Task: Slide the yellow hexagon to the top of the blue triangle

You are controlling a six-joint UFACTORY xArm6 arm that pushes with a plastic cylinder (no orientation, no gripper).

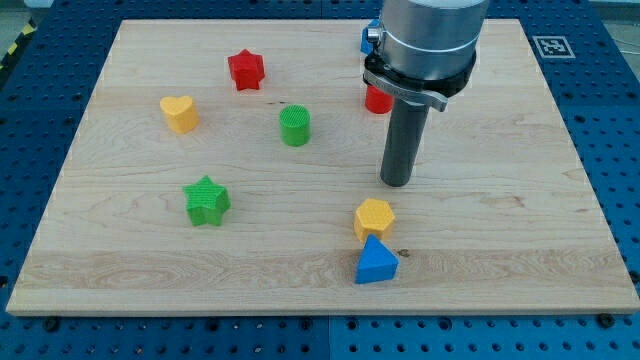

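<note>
The yellow hexagon (pixel 374 218) lies on the wooden board (pixel 150 260), right of the middle toward the view's bottom. The blue triangle (pixel 376 262) sits just below it, and the two touch or nearly touch. My tip (pixel 396 184) stands on the board just above and slightly right of the yellow hexagon, a small gap away from it.
A red block (pixel 378 100) is partly hidden behind the arm, and a blue block (pixel 368 38) peeks out at the arm's left. A red star (pixel 245 70), a yellow heart (pixel 180 113), a green cylinder (pixel 295 126) and a green star (pixel 207 200) lie to the left.
</note>
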